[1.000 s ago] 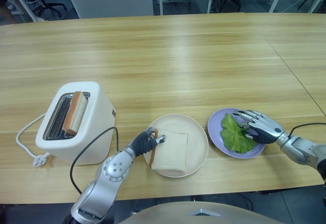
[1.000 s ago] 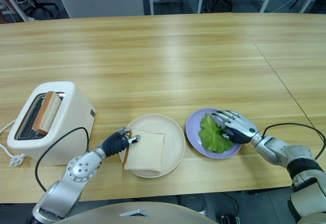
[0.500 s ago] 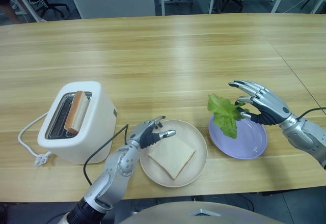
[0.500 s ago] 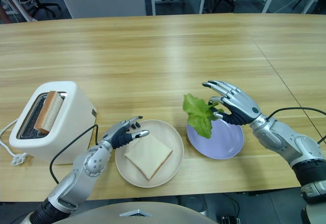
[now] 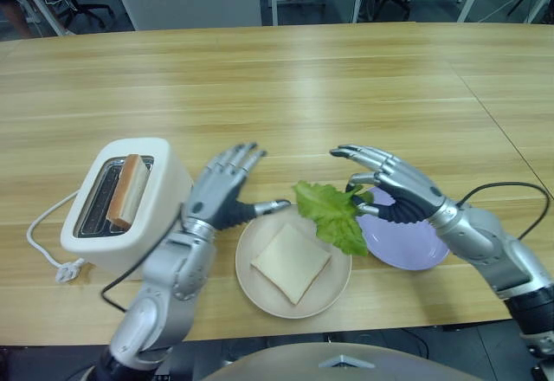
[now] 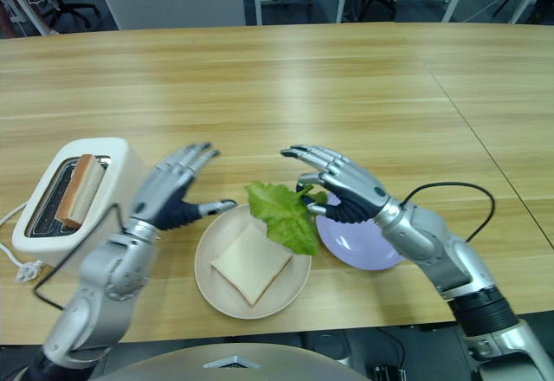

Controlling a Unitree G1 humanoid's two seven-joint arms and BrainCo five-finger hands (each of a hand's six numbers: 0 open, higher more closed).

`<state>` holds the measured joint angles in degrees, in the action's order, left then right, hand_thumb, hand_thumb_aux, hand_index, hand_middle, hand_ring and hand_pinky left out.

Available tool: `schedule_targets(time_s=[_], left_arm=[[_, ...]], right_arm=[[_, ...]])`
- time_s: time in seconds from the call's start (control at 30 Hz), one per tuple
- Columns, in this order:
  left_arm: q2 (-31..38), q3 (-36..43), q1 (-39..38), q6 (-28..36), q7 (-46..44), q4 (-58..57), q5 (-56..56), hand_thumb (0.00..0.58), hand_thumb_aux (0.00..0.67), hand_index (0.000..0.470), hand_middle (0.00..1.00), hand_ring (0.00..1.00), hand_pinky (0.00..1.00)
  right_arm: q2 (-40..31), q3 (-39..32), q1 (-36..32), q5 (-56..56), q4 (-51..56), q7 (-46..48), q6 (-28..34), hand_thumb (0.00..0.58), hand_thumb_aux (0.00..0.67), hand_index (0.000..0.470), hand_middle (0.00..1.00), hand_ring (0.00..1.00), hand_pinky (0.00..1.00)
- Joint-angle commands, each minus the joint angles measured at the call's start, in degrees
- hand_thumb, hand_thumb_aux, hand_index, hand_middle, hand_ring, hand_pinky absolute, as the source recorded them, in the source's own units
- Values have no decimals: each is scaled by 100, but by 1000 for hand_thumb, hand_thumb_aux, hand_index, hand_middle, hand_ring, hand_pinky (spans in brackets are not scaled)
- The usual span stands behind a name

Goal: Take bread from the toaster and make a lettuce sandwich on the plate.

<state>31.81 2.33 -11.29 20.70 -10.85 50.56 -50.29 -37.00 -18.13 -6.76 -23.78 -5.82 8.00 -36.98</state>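
Fingers (image 5: 363,152) of the right hand (image 5: 400,197) were pinched on the lettuce (image 5: 331,216). They held the leaf up around mid-frame, over the right rim of the plate (image 5: 245,268) and just left of the purple plate (image 5: 407,247). Couldn't tell if the leaf's tip touched the bread (image 5: 290,261), which lay flat on the plate, turned cornerwise, lower centre. The left hand (image 5: 218,197) was up off the desk (image 5: 277,87), left of centre between toaster (image 5: 160,160) and plate, its fingers fanned out and holding nothing. The toaster sat at the left edge with a second slice (image 5: 126,190) standing in its slot and a white cord (image 5: 67,270) trailing off its left side.
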Motion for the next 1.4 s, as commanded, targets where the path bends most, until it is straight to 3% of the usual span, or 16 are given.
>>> schedule_targets(time_s=[0.03,0.17,0.27,0.6,0.63,0.67,0.7,0.9,0.93,0.97,1.0,1.17,1.2,1.23,1.4], left_arm=[[66,-1335,-274,186,-452,548,75,0,0,0,0,0,0],[111,-2520,-650,139,-751,645,63,0,0,0,0,0,0],[61,-2951,-874,77,-895,504,23,0,0,0,0,0,0],[-81,-2325,-1366,62,-1429,-1061,-768,0,0,0,0,0,0],[-101,-2225,-1334,72,-1471,-1162,-787,0,0,0,0,0,0],[-108,-2116,-1296,80,-1515,-1269,-842,0,0,0,0,0,0],[-125,-2018,-1262,100,-1574,-1354,-858,0,0,0,0,0,0],[-96,-1802,-1019,179,-1627,-1781,-1042,0,0,0,0,0,0],[-84,-1813,-984,176,-1615,-1819,-1040,436,336,231,0,0,0],[-84,-1836,-948,157,-1569,-1836,-1021,520,455,312,0,0,0],[-89,-1882,-910,123,-1498,-1823,-976,580,670,460,0,0,0],[-187,-2203,-697,-75,-1024,-1503,-569,580,670,460,0,0,0],[-202,-2280,-641,-128,-922,-1414,-467,580,670,460,808,808,808],[-217,-2341,-603,-175,-844,-1348,-384,580,670,460,980,980,980],[-287,-2742,-358,-429,-517,-863,125,580,670,460,1000,1000,1000]], right_arm=[[291,-329,-60,-207,303,358,92,580,670,460,0,0,0],[633,-600,-222,-397,724,527,84,580,670,460,0,0,0],[851,-770,-358,-592,1050,567,25,580,670,460,0,0,0],[1149,-1083,-629,-1555,1936,91,-63,580,654,449,0,0,0],[1155,-1084,-620,-1589,1935,69,-39,307,210,144,0,0,0],[1159,-1082,-605,-1606,1903,58,-26,307,210,144,0,0,0],[1160,-1075,-589,-1609,1854,65,-12,0,0,0,0,0,0],[1040,-899,-395,-1539,1147,147,80,0,0,0,0,0,0],[1003,-851,-344,-1495,988,183,113,0,0,0,0,0,0],[970,-803,-292,-1450,843,217,144,0,0,0,0,0,0],[931,-750,-235,-1397,683,257,172,0,0,0,0,0,0],[763,-456,-23,-1162,77,428,326,0,0,0,0,0,0],[715,-383,15,-1139,-10,445,354,0,0,0,0,0,0],[680,-323,44,-1123,-72,456,374,0,0,0,0,0,0],[458,47,268,-926,-474,528,460,0,0,0,0,0,0]])
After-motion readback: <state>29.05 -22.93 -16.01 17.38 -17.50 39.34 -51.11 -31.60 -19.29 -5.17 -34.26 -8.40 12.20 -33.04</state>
